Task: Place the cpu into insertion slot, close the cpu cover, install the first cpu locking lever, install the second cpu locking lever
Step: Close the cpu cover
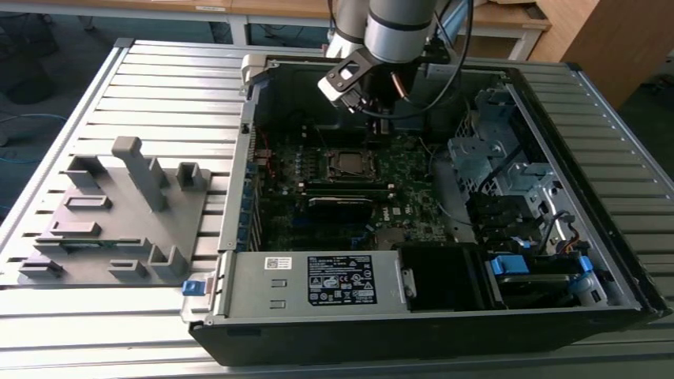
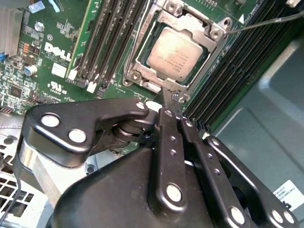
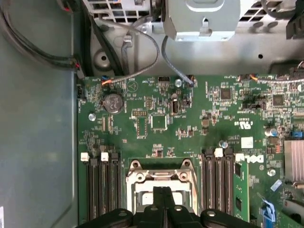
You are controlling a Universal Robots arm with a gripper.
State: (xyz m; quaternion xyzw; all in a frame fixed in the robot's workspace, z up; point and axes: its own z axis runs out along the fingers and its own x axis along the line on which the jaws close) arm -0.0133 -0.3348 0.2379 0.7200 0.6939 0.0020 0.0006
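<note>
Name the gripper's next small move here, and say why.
Probably slide the shut gripper toward the thin locking lever and begin pressing it down. The cpu is seated, the cpu cover lies closed around it, and that lever seems to jut out free over the memory slots.

The motherboard (image 3: 190, 142) is green, speckled with small silver and black parts. Its memory slots (image 3: 103, 190) are black with white end clips. The cpu (image 2: 176, 53) has a grey-silver top, framed by the silvery cpu cover (image 2: 192, 21). The gripper (image 2: 172, 97) is black with shiny rivets. On the exterior view's left, the ribbed table (image 1: 169, 87) looks pale grey, perhaps off-white, under a plain grey fixture (image 1: 116, 221).
</note>
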